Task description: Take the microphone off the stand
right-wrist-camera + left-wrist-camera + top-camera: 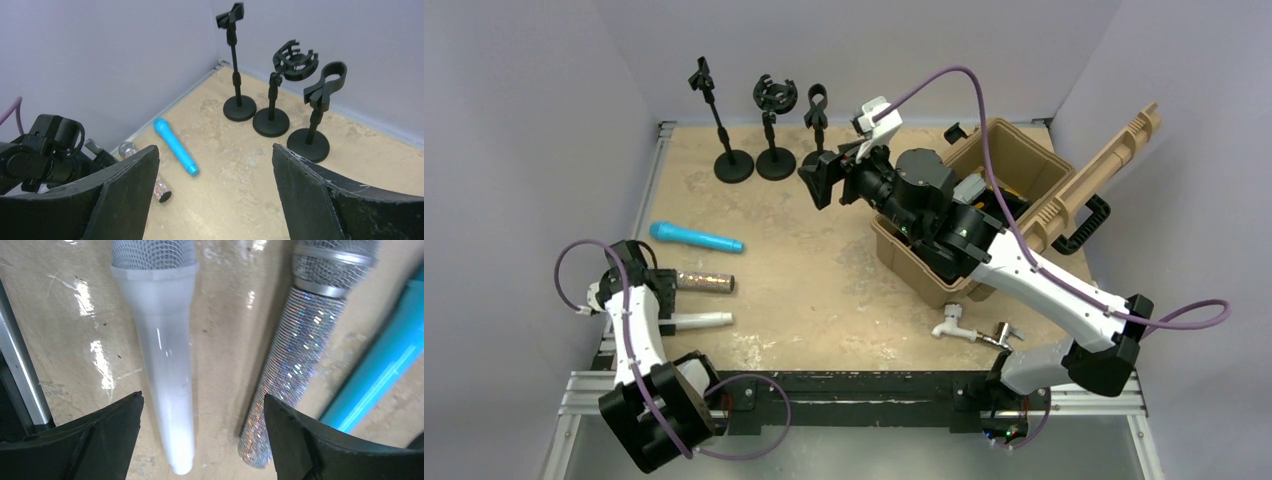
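The left claw (202, 399) gapes wide and grips nothing. The white microphone (165, 365) lies flat on the worktop (227, 340) just beneath it, its tail end between the fingers and nearer the left one, its long axis running straight ahead, across the closing line. The glitter microphone (300, 355) lies alongside, by the right finger. The right claw (215, 152), equally wide and empty, faces the stands (270, 122) ahead of it, all apparently bare; the left arm is far nearer the microphones

- Top view looked down on the whole table (824, 280).
- Left wrist faced down, close over the white mic (167, 380).
- Right wrist looked far left; all shared the blue mic (175, 146).
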`<control>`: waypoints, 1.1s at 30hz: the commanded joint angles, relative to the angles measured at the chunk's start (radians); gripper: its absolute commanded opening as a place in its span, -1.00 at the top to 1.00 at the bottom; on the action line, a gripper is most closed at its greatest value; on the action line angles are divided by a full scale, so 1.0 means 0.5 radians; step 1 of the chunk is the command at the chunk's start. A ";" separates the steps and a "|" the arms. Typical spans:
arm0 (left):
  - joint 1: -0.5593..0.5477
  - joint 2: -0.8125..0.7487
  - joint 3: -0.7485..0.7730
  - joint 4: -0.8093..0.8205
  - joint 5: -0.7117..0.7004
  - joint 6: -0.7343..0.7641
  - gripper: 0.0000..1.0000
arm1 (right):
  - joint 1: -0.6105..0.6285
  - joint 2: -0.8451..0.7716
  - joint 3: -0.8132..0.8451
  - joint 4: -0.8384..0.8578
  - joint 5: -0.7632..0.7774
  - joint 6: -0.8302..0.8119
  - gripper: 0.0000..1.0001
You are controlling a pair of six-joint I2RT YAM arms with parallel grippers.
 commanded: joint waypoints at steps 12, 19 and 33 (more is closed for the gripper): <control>-1.038 -0.534 0.683 0.427 -0.065 0.580 -0.81 | 0.004 -0.394 -0.078 0.244 0.368 -0.112 -0.69; -1.593 -0.605 0.813 1.415 0.644 1.048 -1.00 | 0.003 -0.797 -0.182 0.364 0.625 -0.171 -0.70; -1.669 -0.689 1.192 1.758 0.965 1.476 -1.00 | 0.003 -1.435 -0.276 0.329 0.945 -0.215 -0.89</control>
